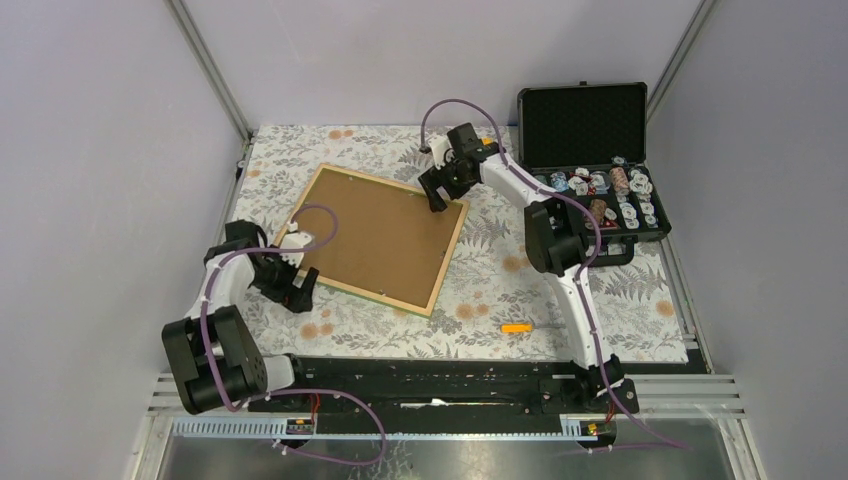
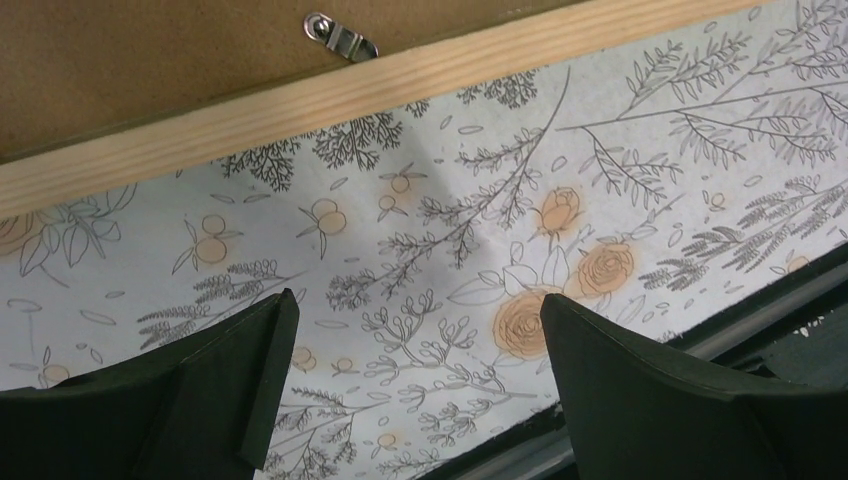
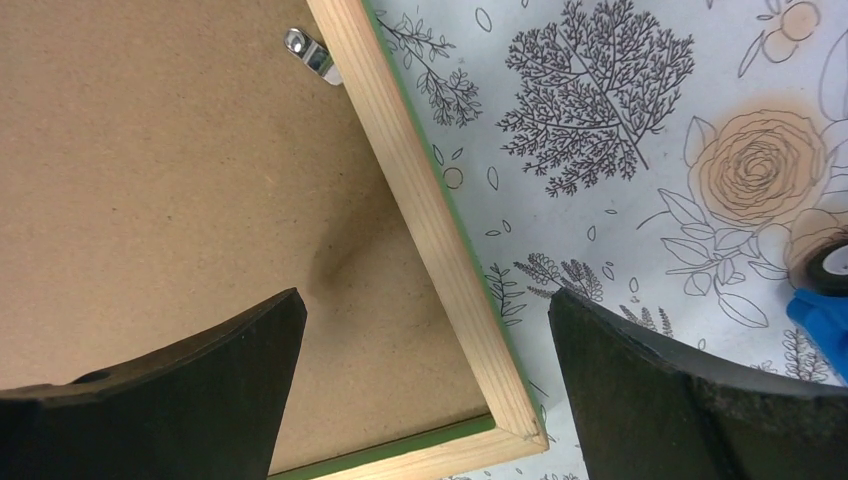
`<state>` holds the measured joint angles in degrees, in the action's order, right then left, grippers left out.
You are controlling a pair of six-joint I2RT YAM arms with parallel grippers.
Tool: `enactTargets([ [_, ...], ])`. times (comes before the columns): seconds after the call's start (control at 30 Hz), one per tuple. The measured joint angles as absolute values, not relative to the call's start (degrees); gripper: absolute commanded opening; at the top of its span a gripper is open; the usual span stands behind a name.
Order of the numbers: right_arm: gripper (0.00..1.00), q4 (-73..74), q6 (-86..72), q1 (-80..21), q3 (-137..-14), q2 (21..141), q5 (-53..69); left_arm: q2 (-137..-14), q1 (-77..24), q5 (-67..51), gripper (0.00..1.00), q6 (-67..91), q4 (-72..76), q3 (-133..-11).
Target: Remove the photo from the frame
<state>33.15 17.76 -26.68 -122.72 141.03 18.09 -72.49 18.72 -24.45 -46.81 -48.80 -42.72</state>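
Hovering left gripper [image 2: 415, 330] and right gripper [image 3: 425, 330], jaws spread, grasping nothing | finding frame [image 1: 385, 235] face-down between them, backboard up, retaining clip [image 2: 342, 38] in place | judging photo inside, unseen; extracting not begun

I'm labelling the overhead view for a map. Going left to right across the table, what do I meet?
First the left arm's fingers, then the frame lying back-up, then the black case with its lid open.
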Motion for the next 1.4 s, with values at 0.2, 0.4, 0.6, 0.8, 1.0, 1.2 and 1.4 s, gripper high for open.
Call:
enactTargets([
  [0.2,1.0,32.8,18.7,-26.7,-121.4,141.7,18.2,-76.1,16.3,-23.4,0.99,-43.5,-44.5,-42.7],
  [0.4,1.0,29.5,19.2,-26.7,-114.0,137.6,20.3,-79.0,14.8,-22.4,0.99,-39.9,-39.7,-42.8],
  [0.6,1.0,29.6,19.5,-26.7,-104.4,131.5,23.8,-83.8,14.7,-21.7,0.99,-37.3,-36.9,-45.9],
  [0.8,1.0,30.1,19.4,-26.4,-94.4,125.0,27.1,-87.7,14.8,-20.6,0.99,-36.3,-35.9,-49.5],
  [1.0,1.0,30.5,17.9,-25.7,-84.7,118.7,30.9,-92.3,14.5,-21.3,0.99,-35.2,-36.0,-54.7],
  [1.2,1.0,31.0,15.5,-26.9,-77.4,114.1,35.5,-97.7,11.6,-22.1,0.99,-32.1,-32.8,-59.7],
  [1.4,1.0,30.9,13.6,-29.2,-71.2,109.8,36.3,-103.0,9.1,-22.4,0.99,-28.6,-30.3,-65.3],
])
